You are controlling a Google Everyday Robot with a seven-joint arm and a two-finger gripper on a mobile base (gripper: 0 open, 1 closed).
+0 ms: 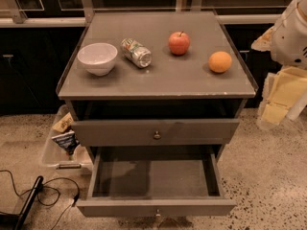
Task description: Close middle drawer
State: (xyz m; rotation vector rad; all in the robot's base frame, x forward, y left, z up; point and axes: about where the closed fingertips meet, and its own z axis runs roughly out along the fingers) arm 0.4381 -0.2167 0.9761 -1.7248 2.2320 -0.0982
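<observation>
The grey cabinet (158, 83) stands in the centre of the camera view. The middle drawer (156, 206) is pulled far out toward me. Its inside (153, 178) is empty and its small brass knob (157, 212) sits at the centre of its front. Above it the top drawer (156, 131) is open a little, with its own knob (157, 135). My gripper (280, 97) hangs at the right edge of the view, right of the cabinet and apart from both drawers, below the white arm (292, 32).
On the cabinet top are a white bowl (97, 57), a can (136, 52) lying on its side, a red apple (179, 43) and an orange (220, 62). A clear bin (62, 138) with packets sits on the floor at the left. Black cables (33, 193) lie at the lower left.
</observation>
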